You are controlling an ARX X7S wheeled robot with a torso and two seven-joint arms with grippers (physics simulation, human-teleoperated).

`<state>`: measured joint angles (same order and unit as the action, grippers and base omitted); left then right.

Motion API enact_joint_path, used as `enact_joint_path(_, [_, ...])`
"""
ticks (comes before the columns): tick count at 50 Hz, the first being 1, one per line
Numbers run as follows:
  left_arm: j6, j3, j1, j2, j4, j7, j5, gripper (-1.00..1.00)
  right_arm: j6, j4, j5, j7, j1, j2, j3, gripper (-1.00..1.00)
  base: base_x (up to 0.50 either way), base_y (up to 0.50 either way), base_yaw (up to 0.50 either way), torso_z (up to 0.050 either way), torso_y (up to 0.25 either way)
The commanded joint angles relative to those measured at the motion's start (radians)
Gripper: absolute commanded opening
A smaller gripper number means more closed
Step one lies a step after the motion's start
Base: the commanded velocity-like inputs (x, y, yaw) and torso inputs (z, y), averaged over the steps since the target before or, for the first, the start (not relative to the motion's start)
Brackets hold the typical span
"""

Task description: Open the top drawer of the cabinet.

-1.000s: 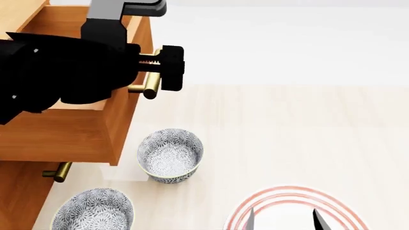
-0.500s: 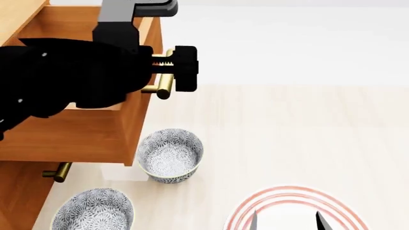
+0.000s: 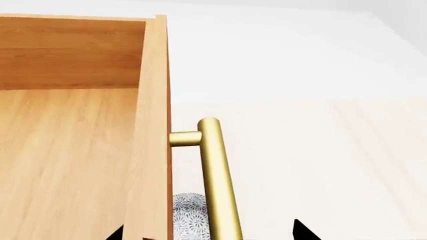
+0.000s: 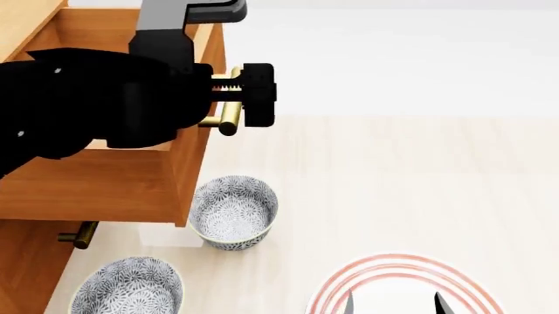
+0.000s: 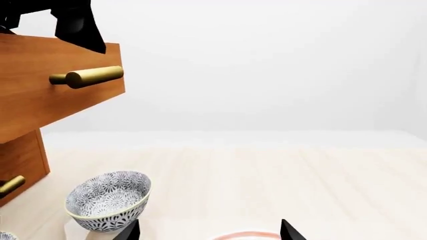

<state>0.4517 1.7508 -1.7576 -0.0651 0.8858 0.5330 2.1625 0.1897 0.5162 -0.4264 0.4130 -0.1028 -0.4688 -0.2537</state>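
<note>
Your left pincer (image 4: 229, 89) sits at the brass handle (image 4: 229, 116) of the top drawer (image 4: 105, 176), one finger (image 4: 258, 93) on the outer side of the bar and the other against the drawer front. The bar runs between the fingers, but you cannot tell from either view whether they actually press on it. In the left wrist view the handle (image 3: 219, 180) runs between the two dark fingertips (image 3: 301, 231), held off the drawer front (image 3: 155, 130) by a short brass post.

The top drawer stands pulled well out of the cabinet (image 4: 26, 268), its bare wooden floor (image 3: 60, 160) open to view. It juts over the tabletop (image 4: 402, 176) at that surface's left edge. Below it, the lower drawer's handle (image 4: 78, 234) lies close in against the cabinet front.

A patterned bowl (image 4: 233, 211) rests on the tabletop just beside the open drawer's near corner, and a second patterned bowl (image 4: 127, 285) sits at the near edge, just beside the cabinet.

Your right pincer (image 4: 391, 302) hangs with its fingers apart and nothing between them, over a red-ringed plate (image 4: 402, 275) at the near edge. From the right wrist view, the drawer (image 5: 47, 95) overhangs the bowl (image 5: 109, 200).
</note>
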Motion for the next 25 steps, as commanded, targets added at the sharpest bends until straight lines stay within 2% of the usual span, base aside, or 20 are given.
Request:
enact_joint_path(1, [-0.046, -0.158, -0.039, 0.065, -0.437, -0.056, 0.142, 1.0, -0.007, 0.008, -0.003, 0.002, -0.01, -0.005, 0.002, 1.0, 0.0, 0.0, -0.01, 0.0, 0.0])
enact_joint_path(25, [-0.033, -0.157, -0.261, 0.065, -0.405, 0.051, 0.101, 1.0, 0.0, 0.051, 0.001, 0.021, -0.025, -0.027, 0.009, 1.0, 0.0, 0.0, -0.01, 0.001, 0.004])
